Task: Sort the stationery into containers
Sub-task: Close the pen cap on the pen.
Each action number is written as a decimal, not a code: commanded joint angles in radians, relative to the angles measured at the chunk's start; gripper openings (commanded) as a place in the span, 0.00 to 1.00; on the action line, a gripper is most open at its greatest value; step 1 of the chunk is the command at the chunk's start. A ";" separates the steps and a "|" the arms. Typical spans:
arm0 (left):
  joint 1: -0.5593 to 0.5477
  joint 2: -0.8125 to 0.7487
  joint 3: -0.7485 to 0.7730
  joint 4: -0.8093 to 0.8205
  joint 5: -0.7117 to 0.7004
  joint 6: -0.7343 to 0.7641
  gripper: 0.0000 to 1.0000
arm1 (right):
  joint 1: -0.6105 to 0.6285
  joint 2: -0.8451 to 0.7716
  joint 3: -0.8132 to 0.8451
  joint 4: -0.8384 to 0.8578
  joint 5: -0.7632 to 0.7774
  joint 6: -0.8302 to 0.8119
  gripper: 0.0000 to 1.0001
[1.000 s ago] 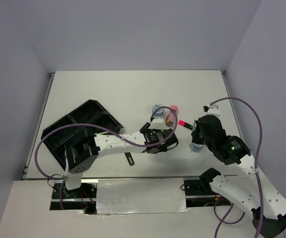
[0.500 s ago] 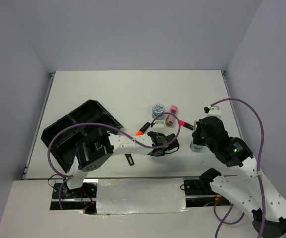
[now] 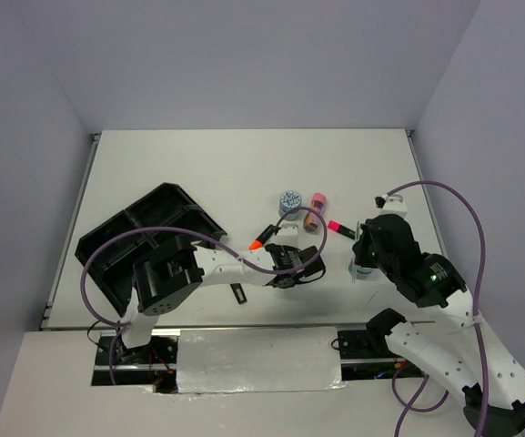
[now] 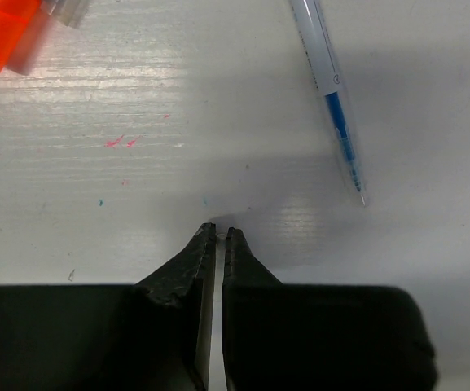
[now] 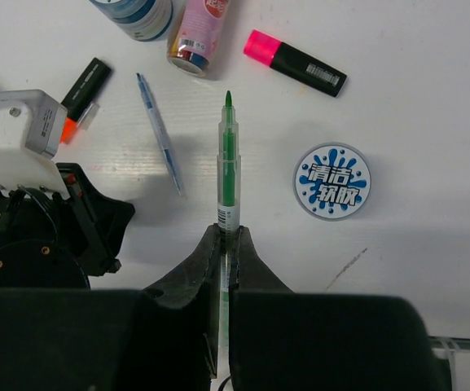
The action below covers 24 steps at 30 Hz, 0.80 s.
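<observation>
My right gripper [image 5: 228, 232] is shut on a clear pen with a green core [image 5: 228, 159], held above the table and pointing away. A blue-white tub stands to its right. A thin blue pen [image 5: 160, 134], a pink-capped highlighter [image 5: 296, 65], a pink-orange tube [image 5: 198, 32] and a second tub lie beyond. My left gripper [image 4: 219, 232] hangs over bare table with its jaws together and nothing showing between them. The blue pen [image 4: 332, 106] lies ahead of it to the right, an orange-capped highlighter [image 4: 6, 32] ahead to the left. The black tray [image 3: 144, 241] sits far left.
A small black piece [image 3: 237, 292] lies on the table near the front edge, left of my left gripper [image 3: 291, 262]. Purple cables loop over both arms. Grey walls close the table on three sides.
My left gripper's jaws have closed from open. The left arm drew back slightly, uncovering the orange-capped highlighter. The right arm still holds the green pen and barely shifted.
</observation>
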 commanded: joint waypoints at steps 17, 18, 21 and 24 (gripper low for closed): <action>0.082 -0.886 -0.534 0.864 0.001 0.505 0.00 | 0.067 -0.291 -0.394 0.746 -0.662 0.121 0.00; 0.093 -0.929 -0.614 0.926 0.062 0.511 0.00 | 0.082 -0.314 -0.416 0.782 -0.675 0.155 0.00; 0.101 -1.058 -0.740 1.147 0.166 0.531 0.00 | 0.176 -0.326 -0.446 0.927 -0.678 0.212 0.00; 0.101 -1.145 -0.835 1.337 0.252 0.543 0.00 | 0.320 -0.297 -0.443 1.014 -0.577 0.217 0.00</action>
